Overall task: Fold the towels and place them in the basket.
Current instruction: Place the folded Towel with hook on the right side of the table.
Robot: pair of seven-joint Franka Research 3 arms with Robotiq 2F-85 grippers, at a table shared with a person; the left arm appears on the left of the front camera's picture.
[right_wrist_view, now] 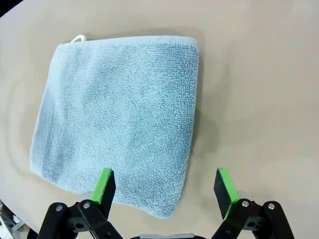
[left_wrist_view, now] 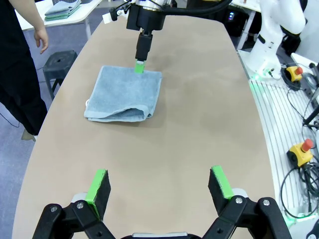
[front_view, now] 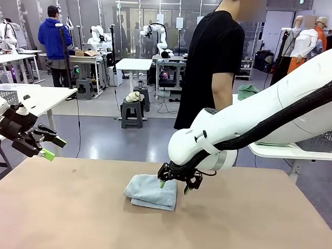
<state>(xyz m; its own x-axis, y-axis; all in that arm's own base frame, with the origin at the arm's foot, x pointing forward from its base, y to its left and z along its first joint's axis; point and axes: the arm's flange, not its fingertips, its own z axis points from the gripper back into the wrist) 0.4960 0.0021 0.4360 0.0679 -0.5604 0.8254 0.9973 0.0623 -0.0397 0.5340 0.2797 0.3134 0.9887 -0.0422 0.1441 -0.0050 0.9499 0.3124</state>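
A pale blue-grey folded terry towel (front_view: 151,191) is lying near the middle of the light brown bench (front_view: 68,219), with a small cord loop (right_wrist_view: 77,38) sticking out at one corner. Its layers are gaping open along one edge in the left wrist view. The right gripper (front_view: 174,186) is hanging low over the towel's right-hand edge with its jaws standing wide and holding nothing. In its own wrist view one green pad (right_wrist_view: 105,183) is sitting over the terry and the other over bare bench beside it. Whether the tips are touching the cloth I cannot tell, since the front view is showing one only against the towel's top surface and the other against bare bench. From the left wrist camera just one finger of that gripper is showing, edge-on at the towel's far border. The left gripper (front_view: 55,147) is hovering well apart, off the bench's left side, its jaws also spread wide and empty. A person in a black shirt (front_view: 213,60) is standing at the far side, cut off by the picture's top edge. A dark grey lattice-mesh plastic basket (front_view: 326,141) is sitting on a white side table (front_view: 286,153) at the right, mostly hidden behind the right arm, so its contents are impossible to make out.
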